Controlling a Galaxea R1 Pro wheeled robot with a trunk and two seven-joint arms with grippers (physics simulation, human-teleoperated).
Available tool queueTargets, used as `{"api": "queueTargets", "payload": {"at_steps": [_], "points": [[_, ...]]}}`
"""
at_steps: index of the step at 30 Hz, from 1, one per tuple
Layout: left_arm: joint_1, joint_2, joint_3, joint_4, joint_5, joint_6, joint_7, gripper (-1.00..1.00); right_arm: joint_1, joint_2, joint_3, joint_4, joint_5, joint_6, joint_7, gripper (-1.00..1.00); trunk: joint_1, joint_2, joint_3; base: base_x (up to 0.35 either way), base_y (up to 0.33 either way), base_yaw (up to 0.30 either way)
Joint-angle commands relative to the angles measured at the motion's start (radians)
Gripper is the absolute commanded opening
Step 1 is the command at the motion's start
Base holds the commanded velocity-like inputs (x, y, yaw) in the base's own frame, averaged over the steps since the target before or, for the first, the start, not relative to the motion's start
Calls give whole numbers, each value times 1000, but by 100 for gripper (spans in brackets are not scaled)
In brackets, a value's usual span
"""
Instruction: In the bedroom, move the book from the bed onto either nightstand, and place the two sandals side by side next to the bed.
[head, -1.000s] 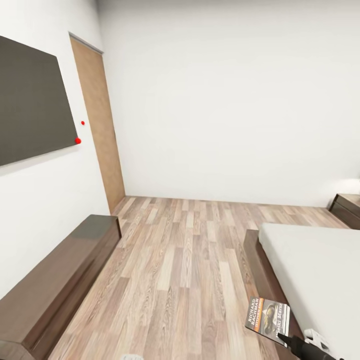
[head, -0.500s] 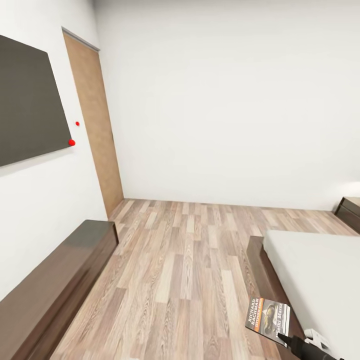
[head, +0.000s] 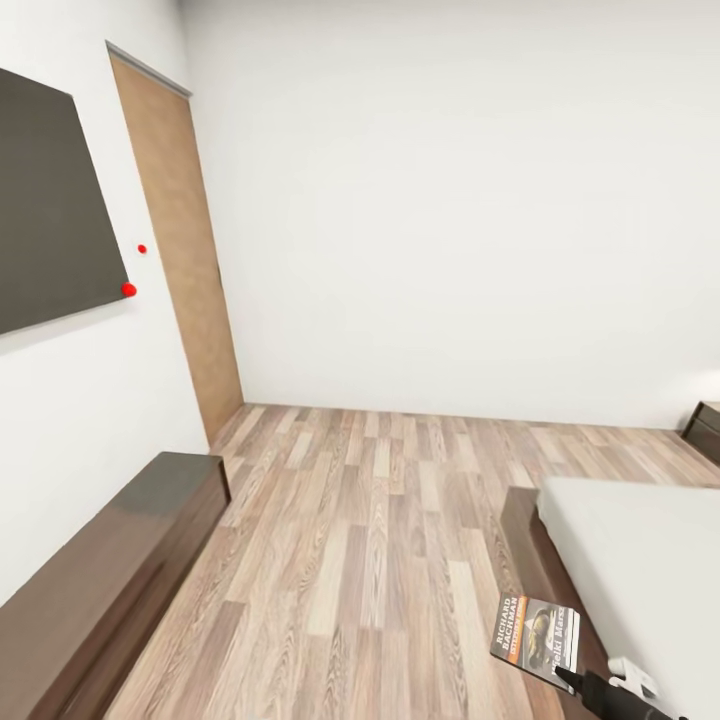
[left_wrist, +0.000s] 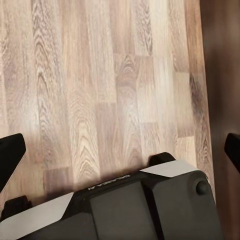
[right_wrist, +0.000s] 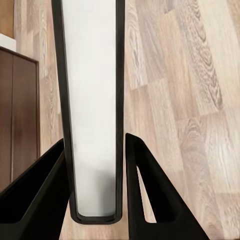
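Book-wise, the small dark paperback with white lettering and an orange band (head: 537, 640) is already pinched edge-on in the right gripper (right_wrist: 95, 200), jaws pressed on its pages, carried low over the wood-plank floor (head: 370, 520) beside the dark-framed bed with the off-white mattress (head: 640, 560). Dark brown nightstand (head: 706, 428) sits far off by the headboard end, ahead and right of the jaws, so I'd guess it's a drive along the bed next. Left gripper (left_wrist: 120, 150) hangs over the floor, jaws spread and empty.

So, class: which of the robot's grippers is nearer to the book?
Right. The right gripper is shut on the book, pinching its edge between both fingers. The left gripper hangs open over bare wood floor, away from the book.
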Motion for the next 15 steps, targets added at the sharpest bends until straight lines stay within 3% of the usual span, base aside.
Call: {"api": "queueTargets", "payload": {"at_steps": [1,15], "points": [[-1,0,-8,2,7,-5,-3,100,-1,0,-6,-1,-9,11,3,-100,1,-2,-2,316,0,0],[-1,0,-8,2,7,-5,-2,100,-1,17,-8,-1,-8,11,4,-100,1,-2,-2,319,0,0]]}}
